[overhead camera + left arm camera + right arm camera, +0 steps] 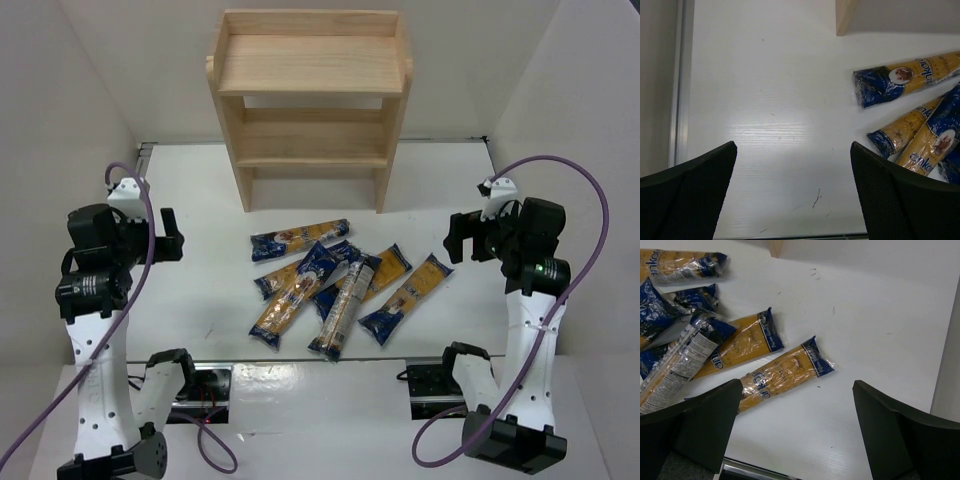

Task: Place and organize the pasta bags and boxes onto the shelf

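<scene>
— What are my grippers doing?
— Your left gripper [792, 146] is wide open and holds nothing. Your right gripper [797, 385] is the same.
— Where is the pasta?
— The pasta packs [335, 285] lie in a messy pile in the middle of the white table [190, 190]. The shelf [308, 100] stands behind them, and no pack shows on it (so I think you are just starting). Next, reach down and pinch one from the pile's edge. White walls [70, 90] stand all around.

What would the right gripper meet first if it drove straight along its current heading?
Probably bare table: the open right gripper aims just beside the nearest pasta pack. Depth is unclear, so one finger might clip it.
</scene>
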Robot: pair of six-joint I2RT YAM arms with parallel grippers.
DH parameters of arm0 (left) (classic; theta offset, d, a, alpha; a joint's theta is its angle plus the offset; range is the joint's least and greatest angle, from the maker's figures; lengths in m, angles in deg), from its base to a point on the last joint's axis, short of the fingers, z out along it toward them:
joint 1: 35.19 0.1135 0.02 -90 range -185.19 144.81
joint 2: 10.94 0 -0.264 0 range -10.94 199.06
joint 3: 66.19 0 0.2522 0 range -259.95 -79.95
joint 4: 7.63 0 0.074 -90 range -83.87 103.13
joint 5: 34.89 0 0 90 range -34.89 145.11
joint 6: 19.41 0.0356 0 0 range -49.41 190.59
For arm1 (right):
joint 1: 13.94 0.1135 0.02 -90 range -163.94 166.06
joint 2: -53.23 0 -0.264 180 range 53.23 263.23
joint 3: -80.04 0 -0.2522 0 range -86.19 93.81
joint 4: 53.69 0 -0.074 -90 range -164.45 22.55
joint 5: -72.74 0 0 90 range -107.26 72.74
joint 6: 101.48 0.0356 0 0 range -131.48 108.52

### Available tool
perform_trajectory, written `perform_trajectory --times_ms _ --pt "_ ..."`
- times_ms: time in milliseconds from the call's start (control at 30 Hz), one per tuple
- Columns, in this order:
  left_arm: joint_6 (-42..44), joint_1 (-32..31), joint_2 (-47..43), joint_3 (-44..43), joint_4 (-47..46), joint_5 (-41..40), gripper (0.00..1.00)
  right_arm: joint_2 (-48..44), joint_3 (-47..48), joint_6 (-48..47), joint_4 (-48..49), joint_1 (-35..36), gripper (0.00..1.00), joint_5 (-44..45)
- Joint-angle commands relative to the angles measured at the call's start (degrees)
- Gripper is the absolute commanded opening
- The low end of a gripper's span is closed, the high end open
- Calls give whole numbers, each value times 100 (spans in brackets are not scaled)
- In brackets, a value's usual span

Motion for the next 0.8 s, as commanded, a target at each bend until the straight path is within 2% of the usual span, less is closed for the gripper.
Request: perform_trajectory --times_ms 0,333,467,500,600,633,667,767 --pt "40 39 172 24 -35 145 100 163 3 185 306 58 100 189" --pt "304 -13 725 173 -264 444 100 268 188 246 376 58 100 295" --pt "357 -127 998 120 -212 444 100 680 608 352 70 128 100 77" --pt "435 -128 1086 120 -211 513 100 838 714 352 -210 241 100 6" --pt "488 -128 1191 68 -150 514 100 1471 926 431 -380 1189 100 197" --pt "489 -128 1253 15 -149 514 100 1681 926 536 -328 1844 100 390" --pt "558 -128 1253 15 -80 514 100 1762 874 737 -266 2129 100 731" --pt "690 -128 1359 -38 -9 453 100 2278 873 660 -318 2500 100 559"
